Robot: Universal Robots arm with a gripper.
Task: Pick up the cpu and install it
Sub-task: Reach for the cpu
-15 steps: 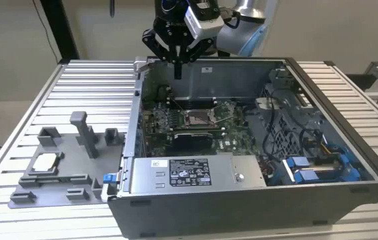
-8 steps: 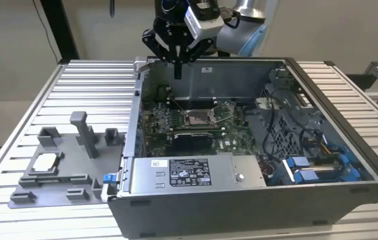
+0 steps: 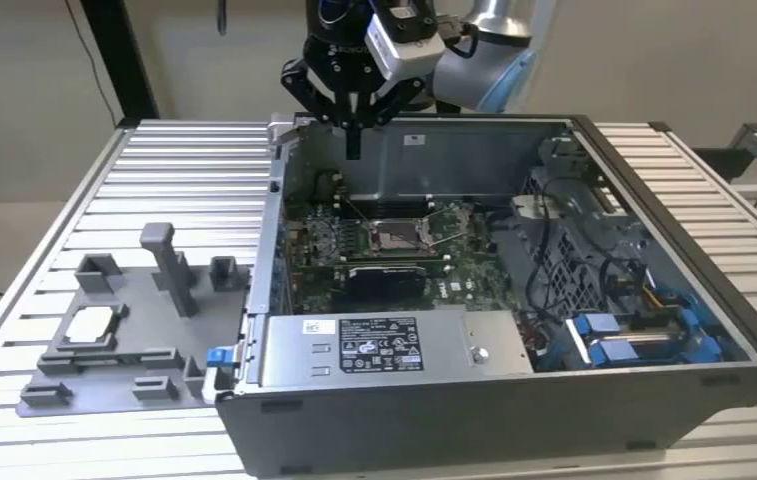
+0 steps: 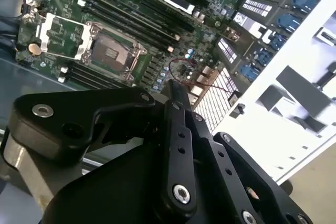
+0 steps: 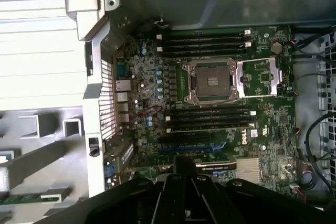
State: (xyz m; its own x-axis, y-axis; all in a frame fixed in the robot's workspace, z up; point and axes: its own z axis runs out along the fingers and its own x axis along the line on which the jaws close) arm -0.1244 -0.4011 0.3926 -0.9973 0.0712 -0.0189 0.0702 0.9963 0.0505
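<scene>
- The computer case (image 3: pixel 485 420) lies on its side on the slatted metal surface (image 3: pixel 178 170), open side up. Everything below is placed against this case.
- The cpu (image 3: pixel 91 322) is a pale square chip lying flat outside the case. It is well apart from the case's side wall, toward the exterior view's left.
- The cpu sits in a pocket of the grey fixture (image 3: pixel 98 392), which rests on the surface just beside that same case wall. An upright post of the fixture stands between the chip and the case.
- The gripper (image 3: pixel 351 150) hangs above the motherboard, well in from the case's far wall, toward the exterior view's left. It points down, and its tip is well inside the wall line and touches nothing.
- The gripper is narrow. Its fingers are drawn together into one dark bar with nothing between them. Both wrist views show its black linkage folded in, with the tip (image 4: pixel 176 88) (image 5: pixel 182 162) over the case's interior.
- Inside the case, the green motherboard (image 3: pixel 311 250) covers the floor in the half toward the exterior view's left.
- The socket (image 3: pixel 398 236) (image 4: pixel 113 51) (image 5: pixel 212 80) sits near the middle of the motherboard. It is a square metal frame around a dark, uncovered centre.
- The load plate (image 4: pixel 63 35) (image 5: pixel 260 74) is swung open and lies flat just beside the socket.
- Black memory slots (image 5: pixel 210 114) run in rows on two opposite sides of the socket.
- The power supply (image 3: pixel 392 345), a grey box, lies along the case's near wall.
</scene>
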